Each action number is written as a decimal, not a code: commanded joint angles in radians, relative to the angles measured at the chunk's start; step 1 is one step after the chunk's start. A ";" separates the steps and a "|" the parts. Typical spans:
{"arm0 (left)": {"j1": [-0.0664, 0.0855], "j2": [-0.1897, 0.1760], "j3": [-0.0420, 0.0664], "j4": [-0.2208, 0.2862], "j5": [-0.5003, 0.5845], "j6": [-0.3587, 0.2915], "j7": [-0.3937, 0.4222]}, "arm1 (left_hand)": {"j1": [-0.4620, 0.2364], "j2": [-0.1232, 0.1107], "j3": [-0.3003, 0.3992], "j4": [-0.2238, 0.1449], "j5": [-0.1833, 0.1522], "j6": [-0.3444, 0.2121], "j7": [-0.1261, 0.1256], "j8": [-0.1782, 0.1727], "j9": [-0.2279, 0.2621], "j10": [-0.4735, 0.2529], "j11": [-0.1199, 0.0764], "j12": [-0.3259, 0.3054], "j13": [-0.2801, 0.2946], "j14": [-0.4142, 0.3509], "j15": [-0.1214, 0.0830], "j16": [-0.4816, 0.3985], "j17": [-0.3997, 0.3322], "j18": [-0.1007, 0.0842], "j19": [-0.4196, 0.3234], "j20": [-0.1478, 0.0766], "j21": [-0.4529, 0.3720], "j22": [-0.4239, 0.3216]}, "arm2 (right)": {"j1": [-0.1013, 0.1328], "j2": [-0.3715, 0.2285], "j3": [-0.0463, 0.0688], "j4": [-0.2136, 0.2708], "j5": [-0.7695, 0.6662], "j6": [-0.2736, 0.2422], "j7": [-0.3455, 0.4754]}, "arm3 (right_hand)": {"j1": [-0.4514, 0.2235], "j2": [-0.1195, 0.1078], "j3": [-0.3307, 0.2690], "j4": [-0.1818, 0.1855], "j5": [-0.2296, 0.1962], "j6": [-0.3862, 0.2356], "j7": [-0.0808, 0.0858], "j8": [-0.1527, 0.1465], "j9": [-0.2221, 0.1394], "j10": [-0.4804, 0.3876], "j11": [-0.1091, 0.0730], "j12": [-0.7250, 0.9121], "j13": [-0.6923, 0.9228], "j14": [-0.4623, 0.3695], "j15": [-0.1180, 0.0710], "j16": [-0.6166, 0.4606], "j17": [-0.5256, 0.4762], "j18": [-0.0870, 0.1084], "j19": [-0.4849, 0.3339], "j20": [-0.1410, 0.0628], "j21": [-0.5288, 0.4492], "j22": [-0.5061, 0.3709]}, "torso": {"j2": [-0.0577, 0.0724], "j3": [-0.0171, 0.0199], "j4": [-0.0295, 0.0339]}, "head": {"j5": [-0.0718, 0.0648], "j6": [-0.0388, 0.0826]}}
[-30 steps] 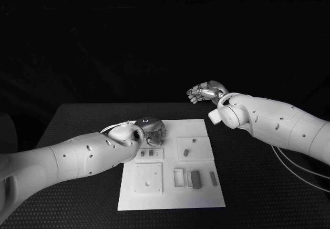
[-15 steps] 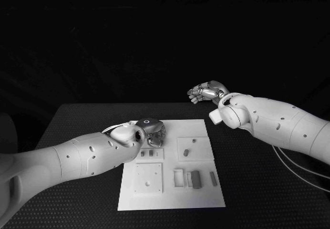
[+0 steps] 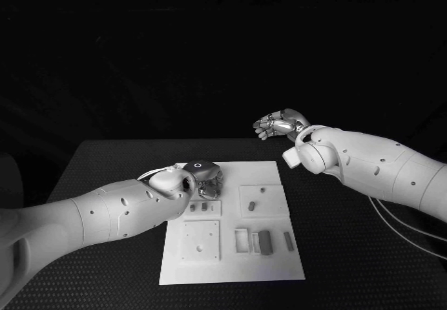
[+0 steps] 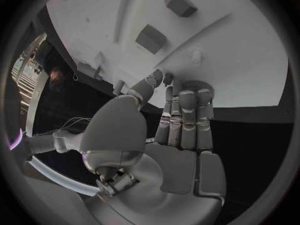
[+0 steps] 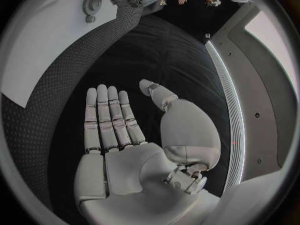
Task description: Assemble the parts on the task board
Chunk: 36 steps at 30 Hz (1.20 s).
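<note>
While small dark parts [image 3: 265,242] dot the white task board [image 3: 270,271], both robot hands (left [image 3: 207,179]; right [image 3: 280,124]) hold nothing.

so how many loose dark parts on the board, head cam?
6: two small ones just below the left hand, two in the right-centre recess, two lower right. The hand may hide others.

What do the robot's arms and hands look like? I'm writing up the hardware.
Both arms are smooth white shells dotted with small dark holes. The left hand and right hand are silver metal with segmented fingers; the left's back carries a small ring mark. Thin pale cables trail beneath the right arm.
</note>
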 commanded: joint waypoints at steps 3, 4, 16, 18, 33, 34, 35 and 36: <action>-0.008 0.008 0.000 -0.001 -0.008 0.028 0.009 | 0.004 0.018 0.008 -0.005 0.008 0.013 -0.003 0.009 -0.003 0.015 -0.003 -0.002 0.001 0.009 -0.002 0.013 0.000 0.019 0.010 -0.047 0.008 0.021 | 0.000 0.000 0.001 0.002 -0.008 0.014 0.004 | -0.007 0.001 -0.004 0.000 0.004 0.001 0.004 -0.003 -0.001 0.000 0.007 -0.005 -0.001 -0.010 0.000 -0.007 0.002 0.014 -0.003 0.001 -0.007 0.002 | 0.001 -0.0008 -0.0006 | -0.002 -0.002; -0.009 0.008 0.000 -0.001 -0.008 0.029 0.010 | 0.006 0.020 0.009 -0.005 0.009 0.015 -0.004 0.010 -0.003 0.018 -0.003 -0.002 0.001 0.009 -0.003 0.015 -0.001 0.019 0.010 -0.047 0.008 0.021 | 0.000 0.000 0.001 0.003 -0.008 0.015 0.004 | -0.007 0.001 -0.004 0.000 0.004 0.001 0.004 -0.003 -0.001 0.000 0.007 -0.005 -0.001 -0.010 0.000 -0.007 0.002 0.014 -0.003 0.001 -0.007 0.002 | 0.001 -0.0009 -0.0003 | -0.002 -0.003; -0.011 0.006 0.000 0.001 -0.008 0.028 0.014 | 0.015 0.030 0.014 -0.007 0.015 0.029 -0.010 0.016 -0.007 0.030 -0.007 -0.006 0.000 0.017 -0.007 0.027 -0.008 0.018 0.011 -0.050 0.012 0.021 | 0.000 0.002 0.001 0.002 -0.008 0.015 0.004 | -0.007 0.001 -0.004 0.001 0.004 0.001 0.004 -0.003 -0.001 0.000 0.007 -0.005 -0.001 -0.010 0.000 -0.007 0.002 0.014 -0.003 0.002 -0.007 0.002 | 0.000 -0.0001 0.0012 | -0.004 -0.007; -0.011 0.005 0.000 0.002 -0.008 0.029 0.014 | 0.014 0.032 0.013 -0.006 0.015 0.029 -0.010 0.016 -0.008 0.031 -0.008 -0.008 -0.001 0.020 -0.007 0.030 -0.009 0.018 0.012 -0.050 0.013 0.020 | 0.000 0.001 0.001 0.002 -0.008 0.015 0.004 | -0.007 0.001 -0.004 0.001 0.005 0.001 0.004 -0.003 -0.001 0.000 0.007 -0.005 -0.001 -0.010 0.000 -0.007 0.002 0.014 -0.003 0.002 -0.007 0.002 | 0.000 -0.0001 0.0013 | -0.004 -0.008; -0.013 0.012 0.001 -0.010 -0.007 0.051 0.017 | 0.038 0.049 0.031 -0.009 0.021 0.053 -0.015 0.025 -0.015 0.056 -0.014 -0.021 -0.009 0.047 -0.014 0.048 -0.026 0.020 0.024 -0.057 0.022 0.020 | 0.000 0.003 0.001 0.003 -0.008 0.015 0.005 | -0.008 0.001 -0.004 0.001 0.005 0.001 0.004 -0.003 -0.001 0.000 0.007 -0.005 -0.001 -0.010 0.000 -0.007 0.002 0.014 -0.003 0.002 -0.008 0.003 | 0.000 0.0000 -0.0004 | -0.004 -0.009; -0.013 0.013 0.001 -0.011 -0.007 0.055 0.017 | 0.042 0.049 0.035 -0.009 0.017 0.054 -0.015 0.024 -0.016 0.058 -0.014 -0.024 -0.012 0.047 -0.014 0.048 -0.028 0.020 0.024 -0.058 0.022 0.019 | 0.000 0.002 0.001 0.004 -0.008 0.015 0.005 | -0.008 0.001 -0.004 0.001 0.005 0.001 0.004 -0.003 -0.001 0.000 0.007 -0.005 -0.001 -0.010 0.000 -0.007 0.002 0.014 -0.003 0.002 -0.008 0.003 | 0.000 -0.0001 -0.0004 | -0.004 -0.009; -0.013 0.013 0.001 -0.013 -0.007 0.055 0.016 | 0.045 0.049 0.039 -0.009 0.015 0.055 -0.015 0.024 -0.017 0.059 -0.014 -0.026 -0.013 0.048 -0.014 0.049 -0.030 0.020 0.024 -0.058 0.022 0.019 | 0.000 0.001 0.001 0.004 -0.008 0.015 0.005 | -0.008 0.001 -0.004 0.001 0.005 0.001 0.004 -0.003 -0.001 0.000 0.007 -0.005 -0.001 -0.010 0.000 -0.007 0.002 0.014 -0.003 0.002 -0.008 0.003 | 0.000 0.0000 -0.0006 | -0.004 -0.010; -0.013 0.015 0.001 -0.015 -0.007 0.055 0.016 | 0.046 0.049 0.041 -0.008 0.014 0.055 -0.015 0.024 -0.018 0.061 -0.015 -0.026 -0.014 0.048 -0.014 0.049 -0.031 0.020 0.025 -0.058 0.022 0.019 | 0.000 0.001 0.001 0.004 -0.008 0.015 0.005 | -0.008 0.001 -0.004 0.001 0.005 0.001 0.004 -0.003 -0.001 0.000 0.007 -0.005 -0.001 -0.010 0.000 -0.007 0.002 0.014 -0.003 0.002 -0.008 0.003 | 0.000 0.0000 -0.0006 | -0.005 -0.010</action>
